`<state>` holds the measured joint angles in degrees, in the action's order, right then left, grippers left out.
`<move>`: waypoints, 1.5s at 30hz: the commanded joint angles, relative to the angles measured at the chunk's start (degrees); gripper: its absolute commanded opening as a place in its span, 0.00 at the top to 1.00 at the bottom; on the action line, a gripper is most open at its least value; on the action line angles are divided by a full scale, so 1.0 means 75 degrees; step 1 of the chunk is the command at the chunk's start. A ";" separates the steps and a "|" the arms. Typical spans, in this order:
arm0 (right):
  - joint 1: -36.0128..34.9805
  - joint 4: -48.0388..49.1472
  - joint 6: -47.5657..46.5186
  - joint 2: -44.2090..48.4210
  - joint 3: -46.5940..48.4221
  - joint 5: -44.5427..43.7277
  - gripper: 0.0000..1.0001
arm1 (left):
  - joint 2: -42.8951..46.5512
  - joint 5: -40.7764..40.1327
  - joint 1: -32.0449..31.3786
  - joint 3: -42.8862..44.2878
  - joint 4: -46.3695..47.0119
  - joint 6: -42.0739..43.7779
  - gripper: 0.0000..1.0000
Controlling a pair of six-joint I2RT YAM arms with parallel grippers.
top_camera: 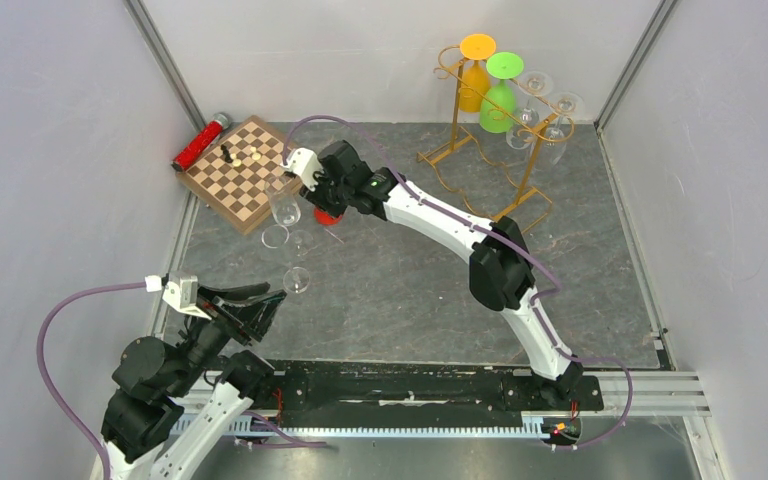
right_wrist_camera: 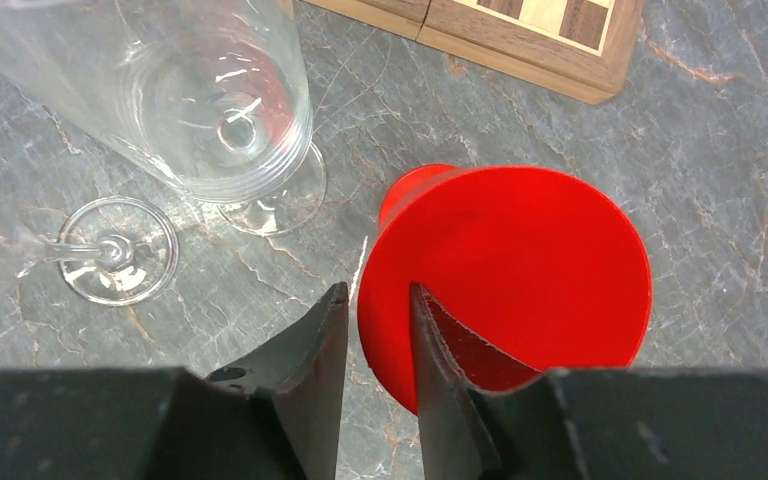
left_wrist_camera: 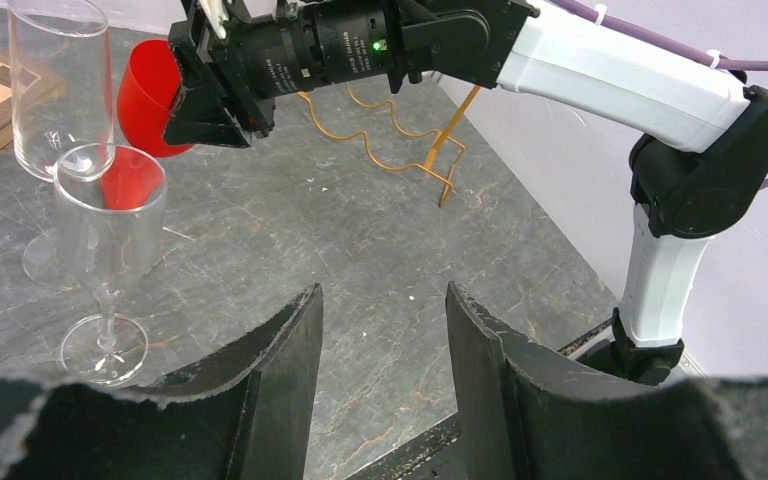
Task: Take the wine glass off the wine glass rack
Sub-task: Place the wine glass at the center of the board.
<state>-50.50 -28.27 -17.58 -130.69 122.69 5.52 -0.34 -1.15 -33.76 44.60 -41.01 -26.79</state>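
red wine glass [right_wrist_camera: 520, 270]: off the wine glass rack [top_camera: 532, 165], low over the table by the chessboard [top_camera: 245, 170]; whether its foot is seated cannot be told. right gripper [right_wrist_camera: 375, 290]: jaws narrowly apart astride the rim; whether they pinch it cannot be told. left gripper [left_wrist_camera: 385, 290]: jaws apart, empty, well away.

risk: if released unseated or tilted, the glass could topple. two clear flutes [right_wrist_camera: 210, 110] stand just beside it; a sideways withdrawal could knock them over.
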 commanded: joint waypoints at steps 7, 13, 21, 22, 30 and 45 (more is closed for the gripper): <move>0.0002 0.0583 0.0177 -0.0046 0.0375 -0.0120 0.51 | 0.0092 0.0105 0.0080 -0.0031 0.0242 0.0302 0.45; -0.0005 0.0923 0.0235 0.0040 0.0326 -0.0139 0.42 | 0.0081 0.0106 0.0095 -0.0038 0.0242 0.0303 0.45; -0.0051 0.1396 0.0147 0.0334 0.0308 -0.0245 0.39 | 0.0092 0.0094 0.0107 -0.0040 0.0248 0.0305 0.45; -0.0052 0.1414 0.0095 0.0401 0.0295 -0.0268 0.38 | 0.0092 0.0094 0.0107 -0.0040 0.0244 0.0311 0.45; -0.0075 0.1580 -0.0361 0.1289 -0.0397 -0.0689 0.36 | 0.0080 0.0083 0.0118 -0.0040 0.0248 0.0305 0.45; -0.0147 0.1795 -0.0256 0.4750 -0.3386 -0.1732 0.30 | -0.0141 0.0030 0.0119 -0.0029 0.0207 0.0279 0.45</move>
<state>-51.48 -16.67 -20.38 -103.48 103.72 -3.99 -0.34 -0.97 -33.19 44.58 -40.99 -26.79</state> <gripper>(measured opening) 0.681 0.550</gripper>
